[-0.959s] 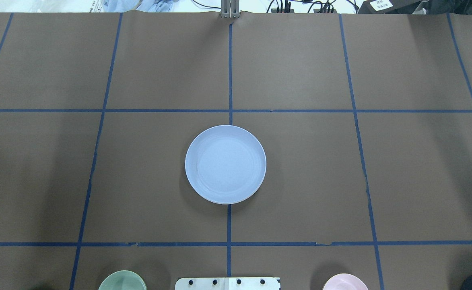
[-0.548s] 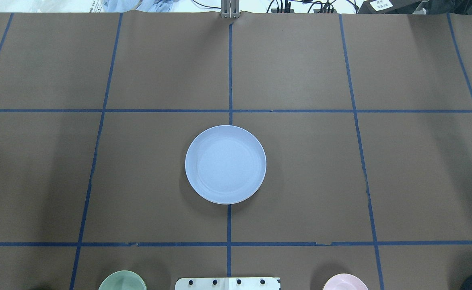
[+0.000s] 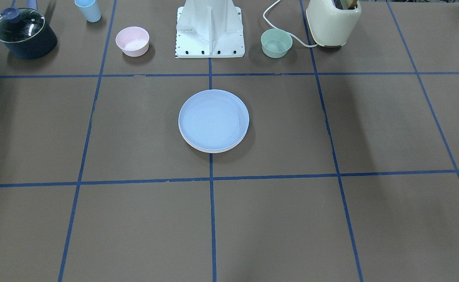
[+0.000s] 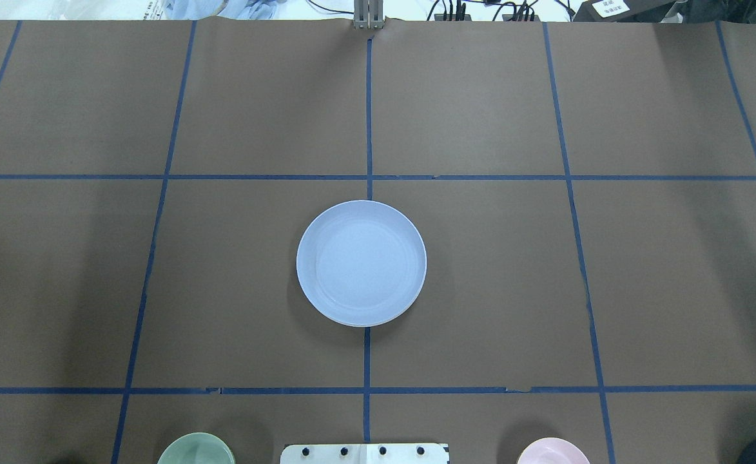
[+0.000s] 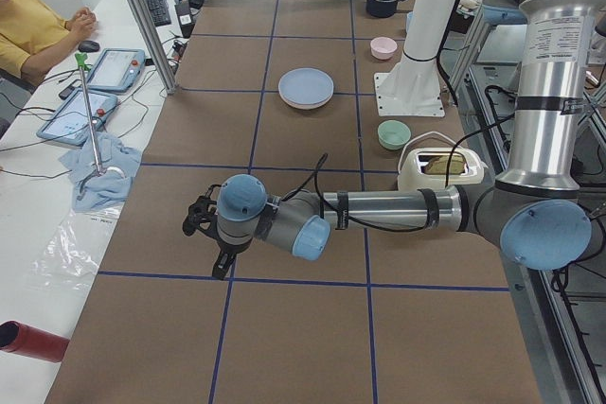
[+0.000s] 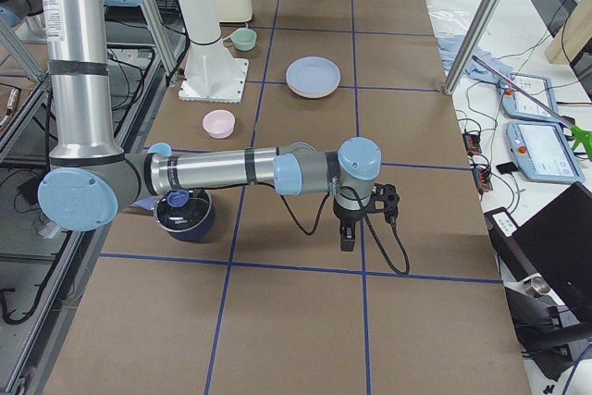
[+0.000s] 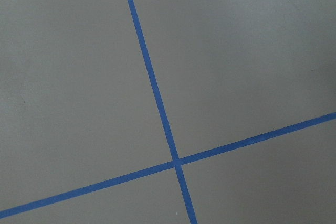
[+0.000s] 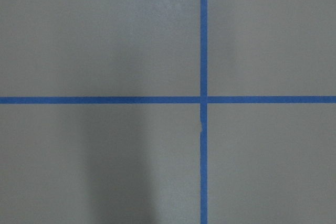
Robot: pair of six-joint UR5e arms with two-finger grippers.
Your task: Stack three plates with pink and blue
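**Plates piled at the table's centre, both arms well clear**

The blue plate (image 4: 361,263) lies face up in the middle of the table (image 4: 610,290), on one of the tape lines (image 4: 367,361). In the front-facing view, thin pale rims of the lower plates (image 3: 213,150) show under its near edge, so it sits on top of a pile. They look like one pink and one white, but so little shows that neither colour nor count is certain. The pile looks level and well centred. Judged from this, the stacking is done or very nearly done, and no loose plate shows elsewhere on the table.

The pink bowl (image 3: 132,40) and the green bowl (image 3: 276,43) stand apart from the pile, at the robot's edge of the table.

The left gripper (image 5: 223,262) and the right gripper (image 6: 347,236) hang over bare table toward opposite ends, far from the plates. They show only in the side views, so it cannot be told whether they are open or closed. Each wrist camera shows only table and tape.
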